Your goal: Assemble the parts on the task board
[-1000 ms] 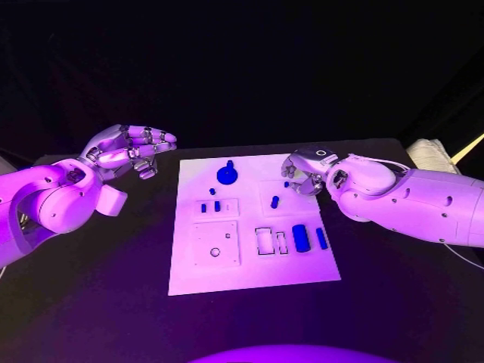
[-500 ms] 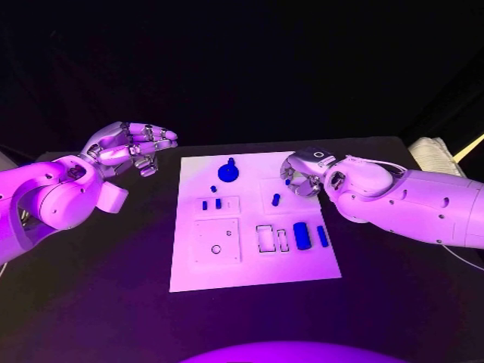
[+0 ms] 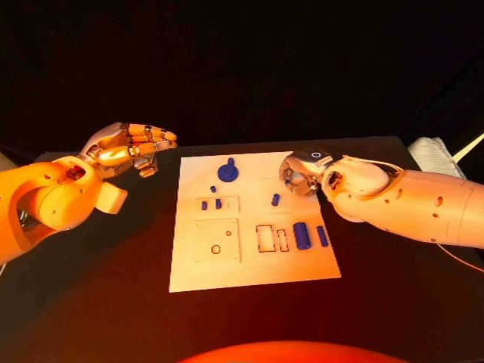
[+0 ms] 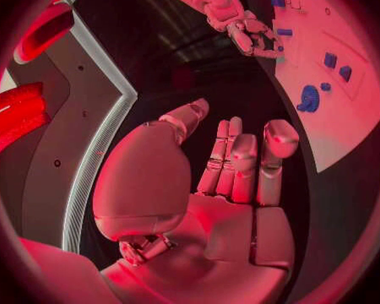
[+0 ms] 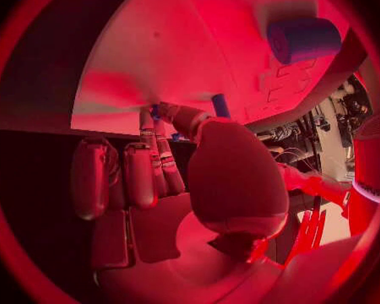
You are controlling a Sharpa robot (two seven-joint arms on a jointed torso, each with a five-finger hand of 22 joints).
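The left robot hand holds nothing, fingers partly curled, with the white task board beyond it.

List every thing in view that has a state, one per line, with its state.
left hand: raised beside the task board, fingers curled, holding nothing.
right hand: over the board's right edge, fingertips on a small blue part.
task board: flat on the table.
round blue part: resting on the board, untouched.
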